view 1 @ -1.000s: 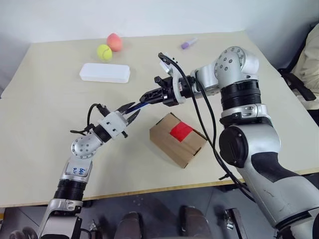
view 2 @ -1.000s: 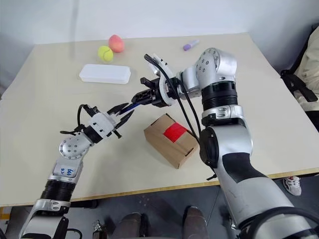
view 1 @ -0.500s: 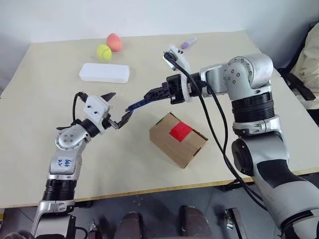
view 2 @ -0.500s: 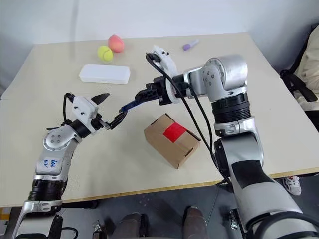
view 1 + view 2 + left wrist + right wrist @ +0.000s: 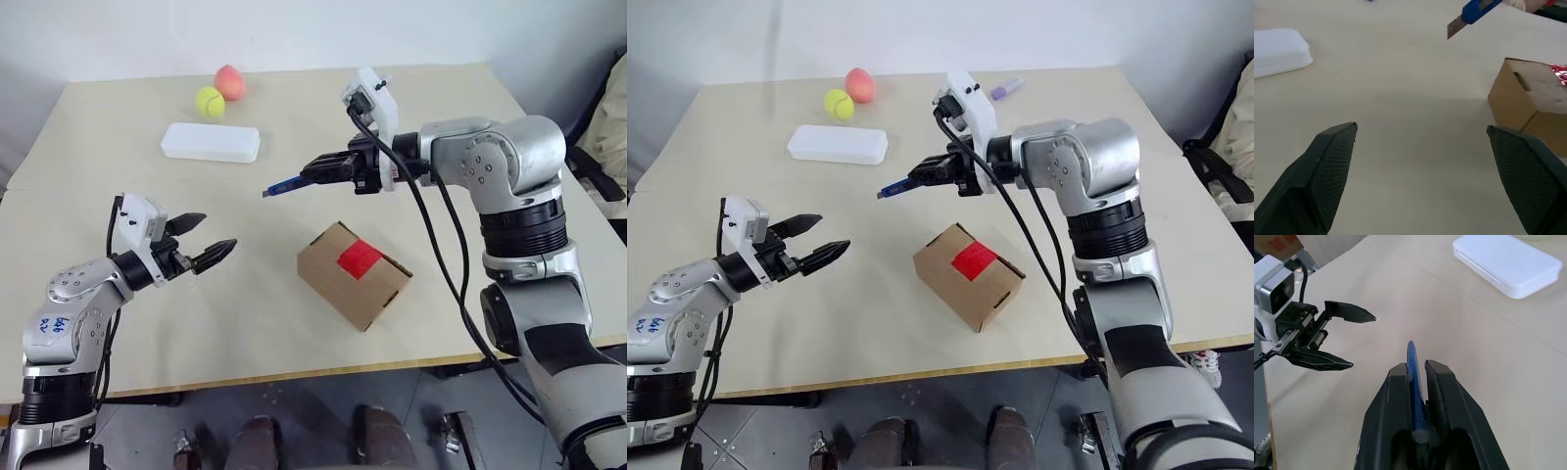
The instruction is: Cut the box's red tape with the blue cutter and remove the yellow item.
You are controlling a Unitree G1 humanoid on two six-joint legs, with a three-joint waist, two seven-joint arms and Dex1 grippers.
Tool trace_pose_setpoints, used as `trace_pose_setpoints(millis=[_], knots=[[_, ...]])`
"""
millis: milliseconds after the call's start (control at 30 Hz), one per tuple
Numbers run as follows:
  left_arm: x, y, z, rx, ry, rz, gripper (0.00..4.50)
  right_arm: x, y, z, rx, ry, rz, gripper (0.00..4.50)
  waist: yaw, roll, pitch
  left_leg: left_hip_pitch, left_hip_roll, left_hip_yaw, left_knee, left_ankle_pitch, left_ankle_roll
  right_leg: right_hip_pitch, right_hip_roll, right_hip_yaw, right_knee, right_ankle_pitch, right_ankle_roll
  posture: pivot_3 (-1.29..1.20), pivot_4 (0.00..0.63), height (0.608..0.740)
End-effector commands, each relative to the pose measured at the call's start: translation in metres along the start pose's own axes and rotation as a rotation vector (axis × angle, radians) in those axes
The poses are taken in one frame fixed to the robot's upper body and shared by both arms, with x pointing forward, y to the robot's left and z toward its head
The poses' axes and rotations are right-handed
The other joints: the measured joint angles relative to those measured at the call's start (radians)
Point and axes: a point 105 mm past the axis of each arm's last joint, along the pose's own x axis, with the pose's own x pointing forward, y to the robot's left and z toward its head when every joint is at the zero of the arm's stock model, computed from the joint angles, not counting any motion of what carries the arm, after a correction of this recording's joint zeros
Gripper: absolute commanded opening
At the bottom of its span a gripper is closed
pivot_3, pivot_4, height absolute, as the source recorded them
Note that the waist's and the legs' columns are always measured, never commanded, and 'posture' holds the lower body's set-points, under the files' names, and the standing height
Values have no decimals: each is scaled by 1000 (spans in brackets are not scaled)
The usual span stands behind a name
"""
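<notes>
Blue cutter in my right claw, above the table

My right gripper (image 5: pixel 323 170) pinches the blue cutter (image 5: pixel 287 183) mid-frame, blade aimed left; my left gripper (image 5: pixel 206 240) gapes wide and empty at lower left. The box (image 5: pixel 355 275) sits closed at centre on the table (image 5: pixel 294 127), red tape (image 5: pixel 359 258) across its top flap

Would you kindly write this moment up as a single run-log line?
right gripper: shut on blue cutter, above table | left gripper: open, empty | box: closed | red tape: uncut
</notes>
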Motion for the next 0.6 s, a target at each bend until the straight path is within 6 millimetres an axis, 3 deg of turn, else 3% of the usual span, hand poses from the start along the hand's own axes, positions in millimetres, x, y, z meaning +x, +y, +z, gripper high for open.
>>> trace_pose_setpoints(millis=[33, 300, 600], knots=[[0, -17, 13, 19, -21, -85, 4500, -11, 6, 15, -115, -67, -9, 164, 0, 0, 0, 0, 0, 0, 0, 0, 0, 0, 0, 0, 0, 0, 0, 0, 150, 740], [24, -54, 25, -35, 4, -286, 4500, -38, 16, 9, -453, -92, -43, 164, 4, -1, 1, 0, 0, 0, 0, -1, 0, 0, 0, 0, -1, 0, 0, 0, 150, 740], [49, -82, 41, -25, 14, -475, 4500, -74, 17, -1, -508, -55, -119, 164, 6, -2, 1, 0, 0, 1, 0, -1, 0, 0, 0, 0, -1, 0, 0, 0, 150, 740]])
